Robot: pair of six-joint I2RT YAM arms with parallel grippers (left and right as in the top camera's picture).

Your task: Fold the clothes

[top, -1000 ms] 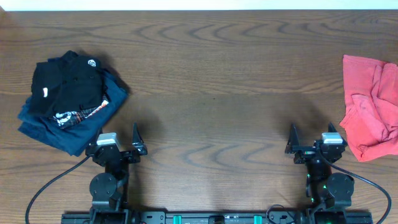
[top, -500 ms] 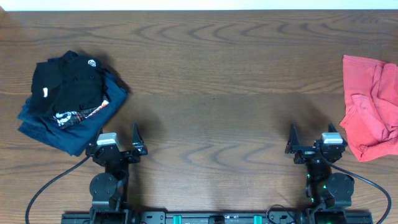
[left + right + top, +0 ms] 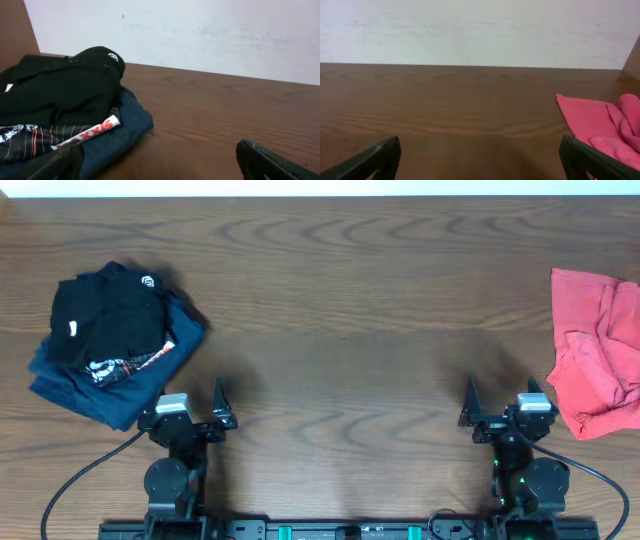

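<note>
- Overhead: dark brown wood-grain table [image 3: 340,300]. A crumpled soft black tee with small white logo marks [image 3: 110,315] and a red-and-white print lies on top of a rumpled navy tee. The pile is at the left edge, about midway along it.
- Overhead: a bunched red tee [image 3: 600,370] is at the right edge and is partly cut off by the frame. It is well apart from the pile.
- Overhead: left gripper [image 3: 190,402] is at the near edge, just beside the pile's near-right side. Its jaws are spread wide and hold nothing.
- Overhead: right gripper [image 3: 502,395] is at the near edge, near the red tee but not touching it. Its jaws are spread and empty.
- Left wrist: the black tee is heaped on the navy tee, with the print strip showing at the near side. Dark fingers [image 3: 265,162] sit in the bottom corners, far apart, with part of the navy tee and bare wood showing between them. White wall [image 3: 200,35] is behind.
- Right wrist: the red tee is at the right side, toward the near side, bunched with folds. Fingers [image 3: 375,160] are in both bottom corners, released, with only tabletop between them.
</note>
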